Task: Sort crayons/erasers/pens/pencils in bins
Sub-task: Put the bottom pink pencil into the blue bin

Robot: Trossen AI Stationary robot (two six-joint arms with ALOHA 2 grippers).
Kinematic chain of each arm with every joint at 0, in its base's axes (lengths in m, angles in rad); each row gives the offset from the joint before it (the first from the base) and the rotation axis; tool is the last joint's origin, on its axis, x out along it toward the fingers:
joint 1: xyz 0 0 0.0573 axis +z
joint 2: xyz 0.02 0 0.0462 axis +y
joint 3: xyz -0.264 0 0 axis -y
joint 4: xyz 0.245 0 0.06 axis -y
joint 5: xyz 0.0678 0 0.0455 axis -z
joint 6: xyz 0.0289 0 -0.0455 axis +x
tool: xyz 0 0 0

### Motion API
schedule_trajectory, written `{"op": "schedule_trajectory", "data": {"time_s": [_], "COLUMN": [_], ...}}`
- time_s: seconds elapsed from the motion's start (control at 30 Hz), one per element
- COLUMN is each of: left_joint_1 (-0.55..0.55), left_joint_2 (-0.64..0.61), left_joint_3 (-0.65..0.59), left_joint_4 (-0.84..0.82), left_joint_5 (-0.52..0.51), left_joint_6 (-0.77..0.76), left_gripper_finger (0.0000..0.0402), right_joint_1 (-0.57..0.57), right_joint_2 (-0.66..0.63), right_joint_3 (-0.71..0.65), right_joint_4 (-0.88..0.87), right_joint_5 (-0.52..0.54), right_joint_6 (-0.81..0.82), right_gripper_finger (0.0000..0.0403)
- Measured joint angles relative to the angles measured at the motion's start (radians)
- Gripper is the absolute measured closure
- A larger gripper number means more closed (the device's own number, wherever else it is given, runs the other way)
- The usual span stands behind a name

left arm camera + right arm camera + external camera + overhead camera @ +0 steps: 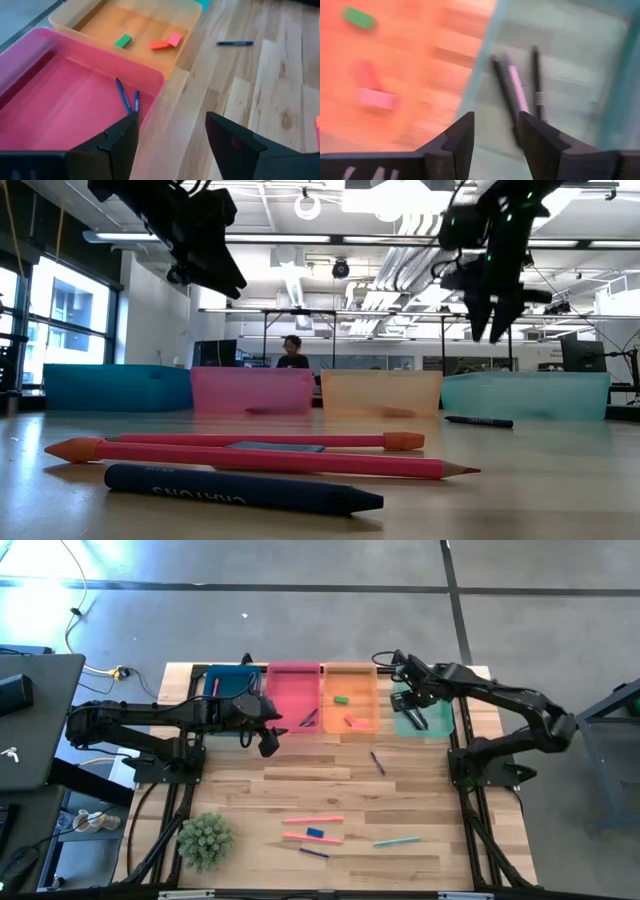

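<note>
1. The surface (400, 795), of pale wooden planks with visible grain, is seen filling the middle of the high view; its lower part is left as the pile still to be sorted.
2. The bins are set in a row along the upper edge of the surface, side by side so that each kind gets its own tray: a dark blue bin (231, 686), a pink bin (293, 700), an orange bin (350, 685) and a teal bin (432, 720). All are shallow, rectangular and of translucent plastic.
3. The left gripper (266, 737) is held just below the pink bin's lower edge, left of centre in the high view. Its jaws are seen spread apart in the left wrist view, with nothing between them.
4. The right gripper (410, 712) is poised over the teal bin, upper right of centre. Its jaws stand parted and empty in the right wrist view, which is judged to fit a drop just made.
5. Long thin sticks (512, 90), dark and pink, are seen lying in the teal bin, and two blue sticks (127, 100) in the pink bin.
6. Unsorted pink sticks (312, 821) and a blue eraser (315, 833) are left at lower centre of the high view.
7. The erasers already sorted, a green one, an orange-red one and a pink one (355, 722), small chunky blocks, are seen in the orange bin.
</note>
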Motion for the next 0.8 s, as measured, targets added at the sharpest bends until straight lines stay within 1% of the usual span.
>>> {"op": "schedule_trajectory", "data": {"time_s": [0.07,0.2,0.3,0.4,0.47,0.6,0.8], "left_joint_1": [-0.001,-0.007,-0.007,-0.011,-0.020,-0.069,-0.163], "left_joint_2": [0.000,0.000,0.000,0.000,0.000,0.000,-0.001], "left_joint_3": [0.000,0.007,0.051,0.111,0.165,0.251,0.305], "left_joint_4": [-0.004,-0.003,-0.030,-0.076,-0.116,-0.206,-0.218], "left_joint_5": [0.000,0.001,0.011,0.040,0.053,0.060,0.051], "left_joint_6": [0.024,0.118,0.150,0.157,0.173,0.203,0.097], "left_gripper_finger": [0.0180,0.0182,0.0186,0.0188,0.0188,0.0188,0.0188], "right_joint_1": [0.053,0.160,0.232,0.288,0.310,0.322,0.321], "right_joint_2": [-0.044,-0.106,-0.124,-0.123,-0.118,-0.118,-0.118], "right_joint_3": [0.000,0.000,0.000,0.000,0.000,0.000,0.000], "right_joint_4": [0.009,0.021,0.023,0.019,0.015,0.010,0.005], "right_joint_5": [0.016,0.065,0.112,0.169,0.200,0.216,0.204], "right_joint_6": [0.059,0.167,0.236,0.264,0.264,0.264,0.216], "right_gripper_finger": [0.0259,0.0258,0.0258,0.0258,0.0258,0.0258,0.0258]}}
